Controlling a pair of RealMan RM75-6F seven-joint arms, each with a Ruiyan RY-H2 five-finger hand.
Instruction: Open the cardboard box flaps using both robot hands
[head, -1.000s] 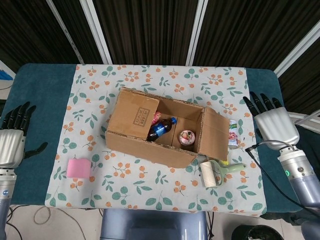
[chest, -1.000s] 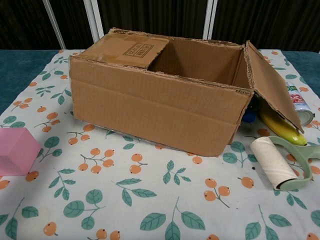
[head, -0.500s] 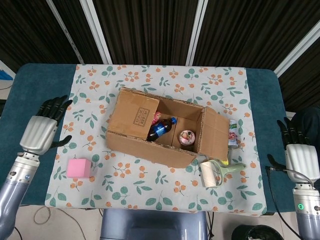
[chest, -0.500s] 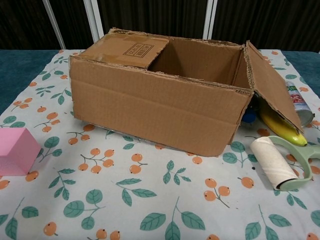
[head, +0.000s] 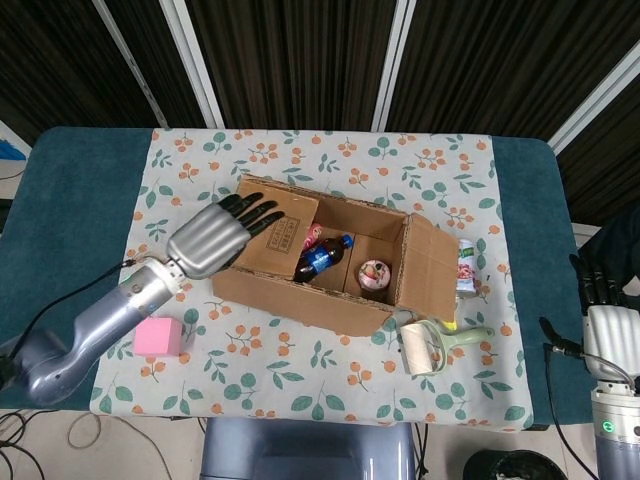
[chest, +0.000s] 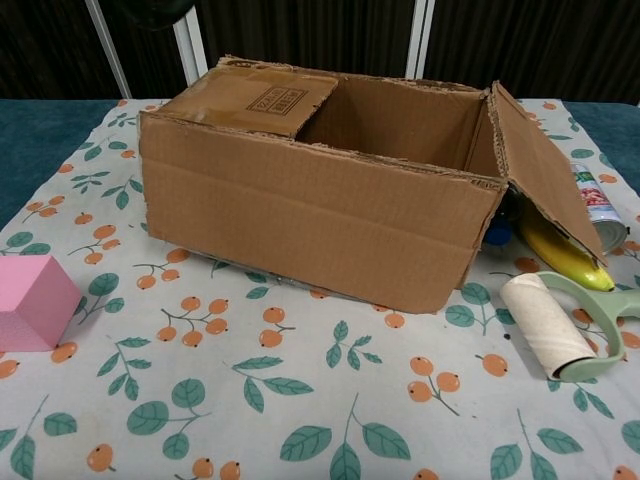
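The cardboard box (head: 330, 260) sits near the middle of the tabletop (head: 80, 200), on the floral cloth (head: 300, 370), with its long front wall toward the near edge. Its right flap (head: 432, 270) already hangs outward and down over the right end, while the left flap (head: 275, 225) lies folded in, roughly level over the left end of the opening. The left robot hand (head: 215, 238) is above the box's left end with its fingers (head: 255, 212) extended and slightly apart over that flap, holding nothing; whether the tips touch the cardboard cannot be told from above. The right robot hand (head: 608, 325) stands well clear at the right edge of the tabletop, fingers straight and apart, also empty. The step in hand looks to be lifting the left flap. To do it well, the fingertips should probably slide to the flap's free inner edge, hook under it, and swing it up and outward toward the left edge, following the hinge line rather than dragging sideways, since the box is light and could skid on the cloth. The right robot hand could come in to steady the right wall. The blue-capped bottle (head: 322, 256) inside sits just under that edge, so fingers should stay shallow.
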